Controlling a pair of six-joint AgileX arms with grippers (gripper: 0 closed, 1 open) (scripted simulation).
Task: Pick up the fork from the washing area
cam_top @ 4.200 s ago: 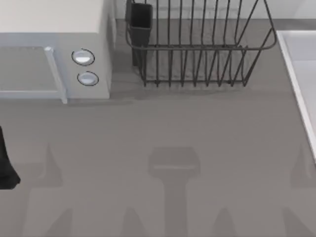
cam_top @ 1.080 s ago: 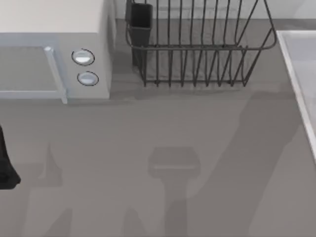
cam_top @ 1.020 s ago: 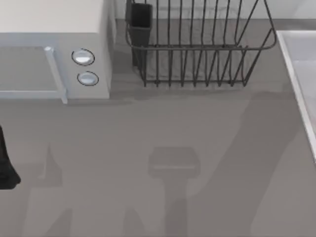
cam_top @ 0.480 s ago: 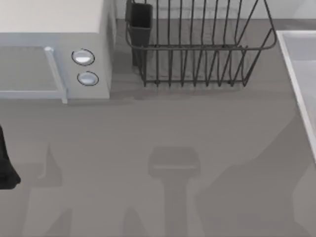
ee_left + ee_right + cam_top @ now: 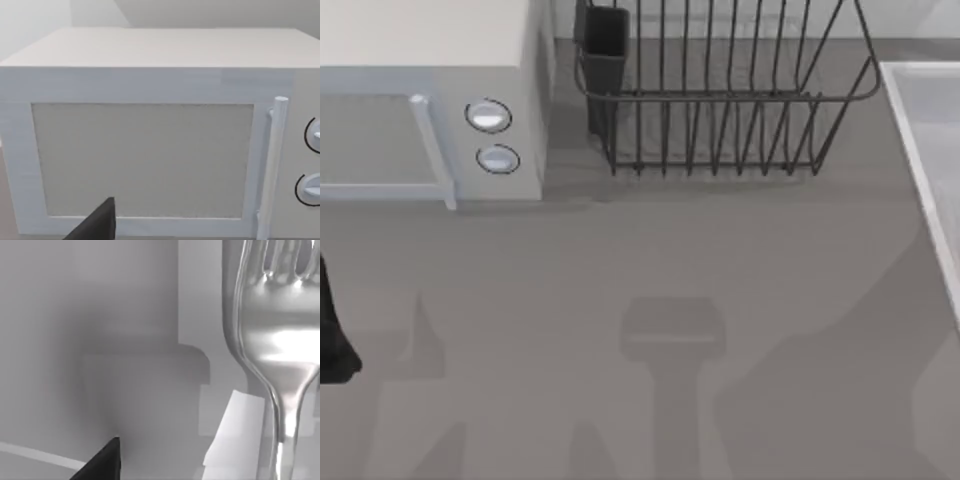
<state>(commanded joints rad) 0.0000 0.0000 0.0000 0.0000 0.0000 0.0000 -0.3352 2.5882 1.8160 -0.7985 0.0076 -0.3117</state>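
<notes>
- My right arm's fingers: one dark tip (image 5: 102, 462) shows at the lower left of the right wrist view. I cannot tell how far they stand open, or whether they hold anything.
- The fork (image 5: 275, 340) fills the right side of that view, tines at the top, neck narrowing to the lower edge, very close to the camera. Whether it is gripped or merely near, I cannot say.
- Handling, as I judge it: stiff, light, polished metal, so slippery. I would pinch across the narrow handle, not the tines.
- Behind the fork lie pale grey walls, seemingly the washing area (image 5: 920, 130), whose raised rim runs down the right edge of the top view.
- My left arm (image 5: 332, 340) sits parked at the left edge of the surface (image 5: 620, 260), facing the microwave (image 5: 145, 150); its fingers' opening is unclear.
</notes>
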